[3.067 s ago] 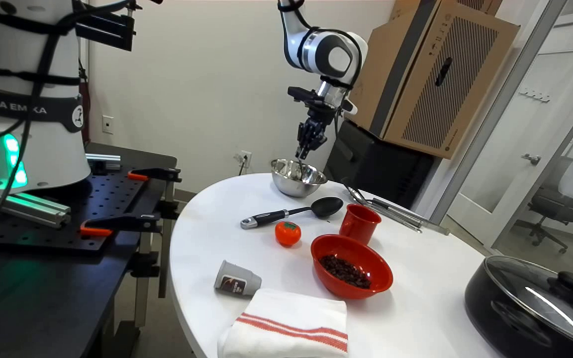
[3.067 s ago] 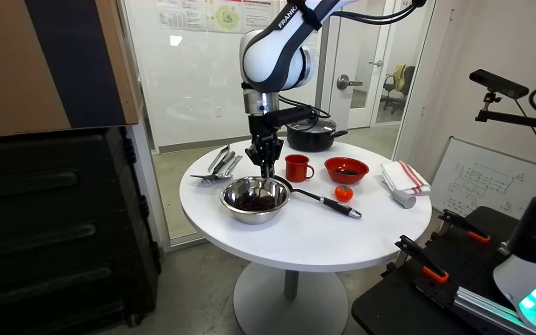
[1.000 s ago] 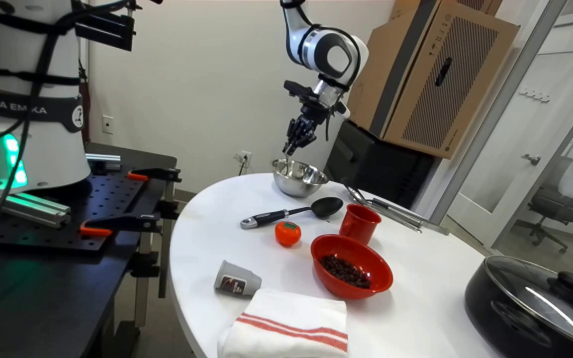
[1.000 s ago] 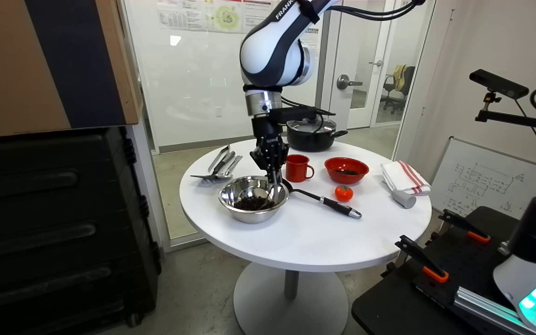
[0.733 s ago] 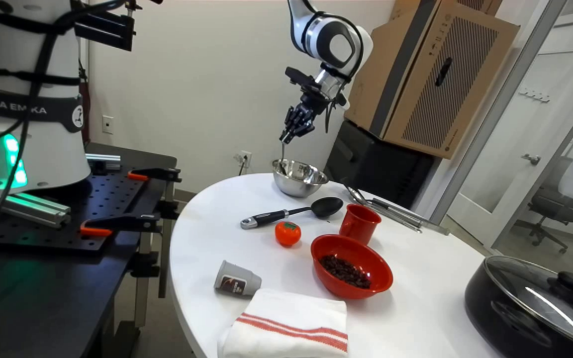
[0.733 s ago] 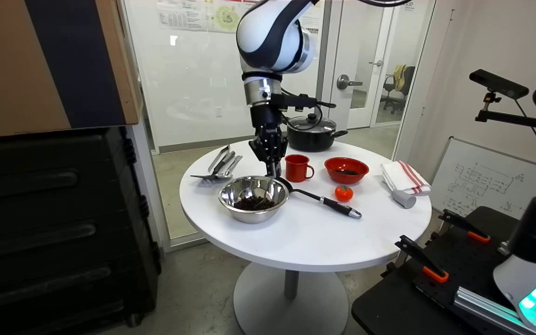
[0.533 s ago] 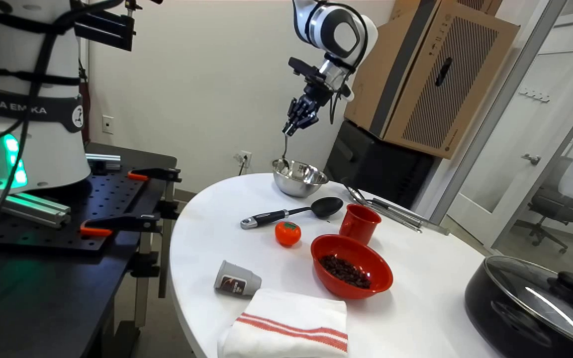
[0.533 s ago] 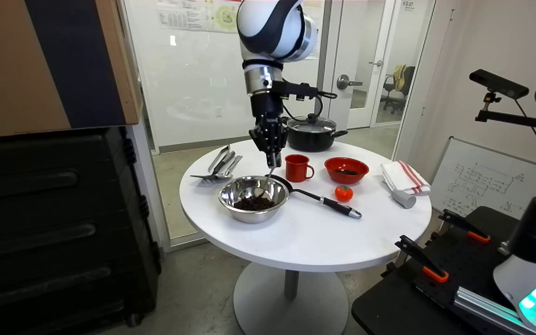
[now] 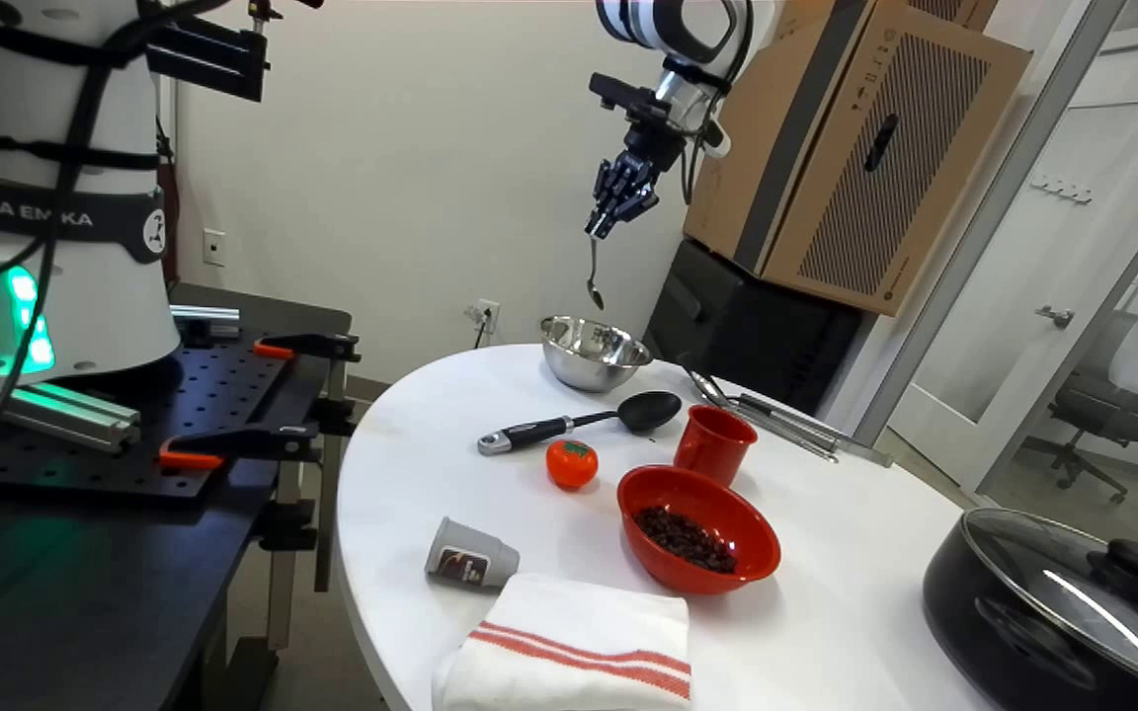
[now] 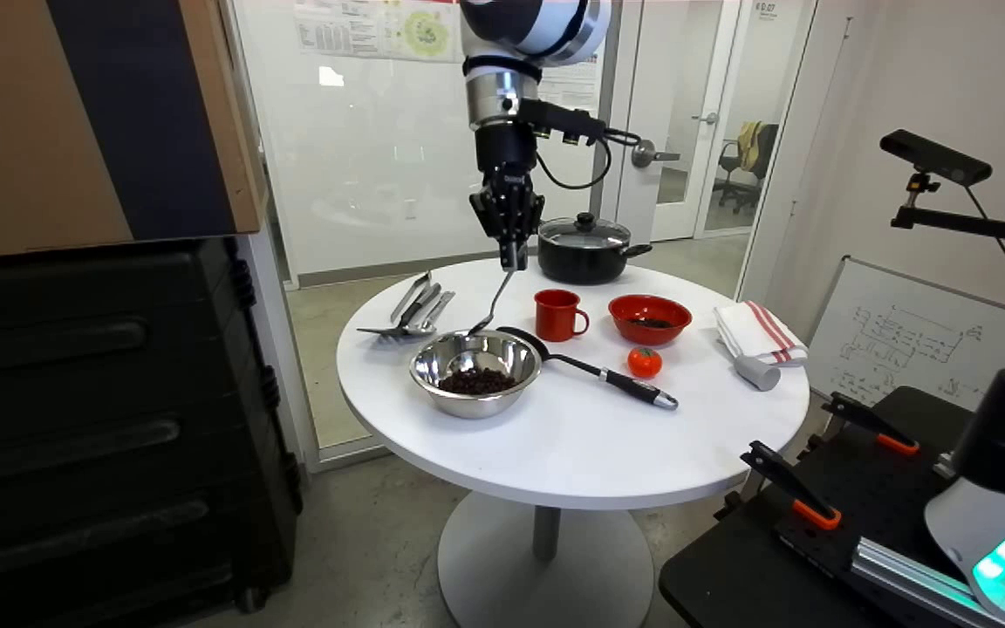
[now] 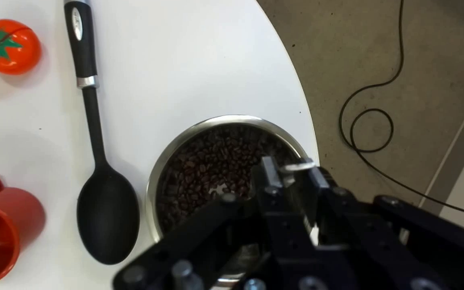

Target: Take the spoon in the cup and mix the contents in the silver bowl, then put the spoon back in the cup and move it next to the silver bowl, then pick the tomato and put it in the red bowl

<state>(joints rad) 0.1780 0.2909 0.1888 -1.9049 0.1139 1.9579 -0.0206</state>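
Observation:
My gripper (image 9: pixel 597 233) (image 10: pixel 513 264) is shut on the handle of the slim metal spoon (image 9: pixel 593 269) (image 10: pixel 494 305). The spoon hangs, head down, above the shiny silver bowl (image 9: pixel 594 373) (image 10: pixel 476 406). In the wrist view the fingers (image 11: pixel 294 174) hold the handle end (image 11: pixel 299 166); the spoon's head is hidden there. Dark beans (image 11: pixel 216 161) lie in the silver bowl (image 11: pixel 166 155). The red cup (image 9: pixel 712 449) (image 11: pixel 24 213) stands upright beside the red bowl (image 9: pixel 658 558) (image 10: pixel 651 338). The tomato (image 9: pixel 571 464) (image 11: pixel 8 46) lies on the table.
A black serving spoon (image 9: pixel 569 425) (image 11: pixel 107 213) lies between the silver bowl and tomato. Several metal utensils (image 10: pixel 415 310) lie near the table's edge. A grey cup (image 9: pixel 473 555) on its side, a striped towel (image 9: pixel 569 642) and a lidded black pot (image 9: pixel 1043 612) are also on the table.
My gripper first shifted sideways over the silver bowl, then rose. The spoon's head has come up out of the bowl and is above its rim. The other things have not moved.

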